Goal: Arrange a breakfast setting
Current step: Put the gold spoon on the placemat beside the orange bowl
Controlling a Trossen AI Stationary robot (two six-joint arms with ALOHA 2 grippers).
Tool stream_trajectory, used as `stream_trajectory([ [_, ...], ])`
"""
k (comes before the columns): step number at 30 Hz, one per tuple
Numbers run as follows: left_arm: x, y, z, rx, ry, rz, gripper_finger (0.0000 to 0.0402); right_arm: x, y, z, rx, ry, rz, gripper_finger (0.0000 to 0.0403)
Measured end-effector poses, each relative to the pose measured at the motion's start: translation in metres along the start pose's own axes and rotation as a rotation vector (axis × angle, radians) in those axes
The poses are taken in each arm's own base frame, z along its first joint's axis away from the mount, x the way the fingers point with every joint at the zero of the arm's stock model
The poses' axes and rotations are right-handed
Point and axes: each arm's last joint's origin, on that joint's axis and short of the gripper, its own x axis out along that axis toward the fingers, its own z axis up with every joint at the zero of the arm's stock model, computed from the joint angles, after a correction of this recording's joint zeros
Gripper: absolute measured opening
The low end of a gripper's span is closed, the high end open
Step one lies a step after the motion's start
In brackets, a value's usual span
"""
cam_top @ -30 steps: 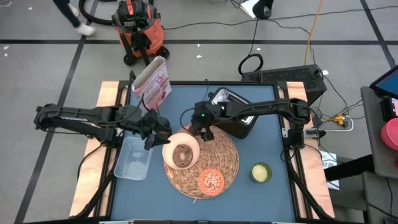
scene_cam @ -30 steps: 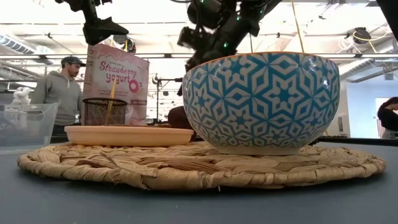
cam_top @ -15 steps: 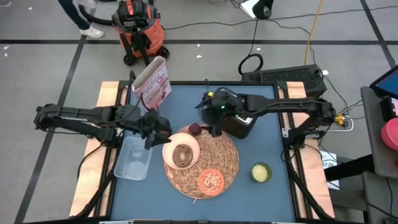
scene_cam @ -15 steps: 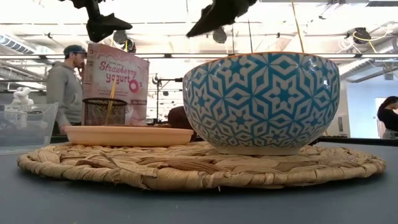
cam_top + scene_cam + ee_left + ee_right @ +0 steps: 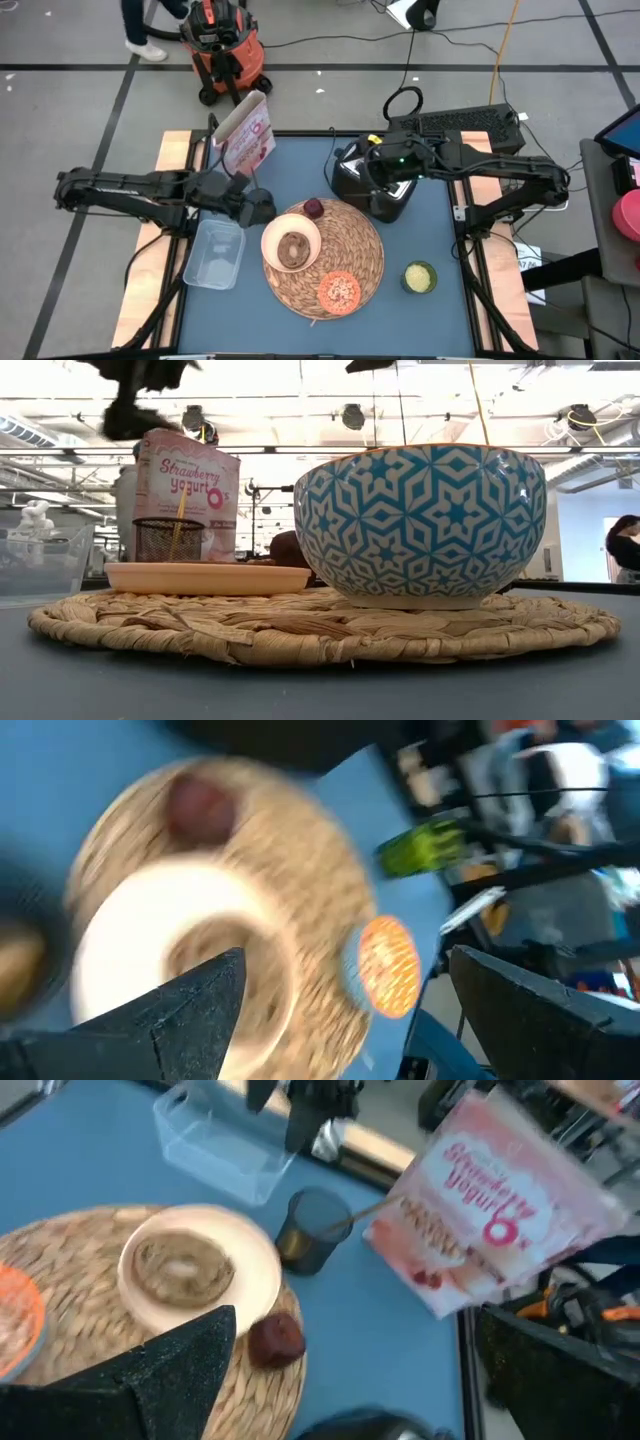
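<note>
Seen from above, the breakfast setting looks largely laid: on the straw mat (image 5: 350, 262) we find the plate (image 5: 291, 243), the orange-rimmed bowl near the mat's front edge, and the dark-red fruit (image 5: 313, 208) just behind the plate. The dark cup (image 5: 312, 1230) stands just off the mat beside the plate, and the cereal box (image 5: 247, 133) is propped at the table's far left corner. We judge those two, and the wooden spoon we cannot clearly make out, as what may remain to be placed. The left gripper (image 5: 258, 208) hovers beside the cup, fingers apart and empty. The right gripper (image 5: 352, 170) is back over the black toaster (image 5: 385, 195), fingers spread, holding nothing.
</note>
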Motion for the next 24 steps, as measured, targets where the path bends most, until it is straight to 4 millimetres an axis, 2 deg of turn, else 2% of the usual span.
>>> stream_trajectory([
  [5,-0.013,0.017,-0.012,-0.182,0.111,0.154,0.0354,-0.004,0.003,-0.006,0.021,0.063,0.03,0.0398],
  [8,-0.023,0.025,-0.018,-0.225,0.139,0.224,0.0354,-0.004,0.004,-0.008,0.029,0.078,0.037,0.0398],
  [13,-0.031,0.034,-0.018,-0.187,0.018,0.353,0.0354,0.011,0.009,-0.019,0.024,0.071,0.034,0.0398],
  [18,-0.025,0.039,-0.014,-0.074,-0.135,0.514,0.0354,0.03,0.016,-0.035,0.02,0.026,0.012,0.0398],
  [24,-0.003,0.045,-0.013,0.024,-0.145,0.664,0.0354,0.047,0.024,-0.051,0.017,-0.066,-0.032,0.0398],
])
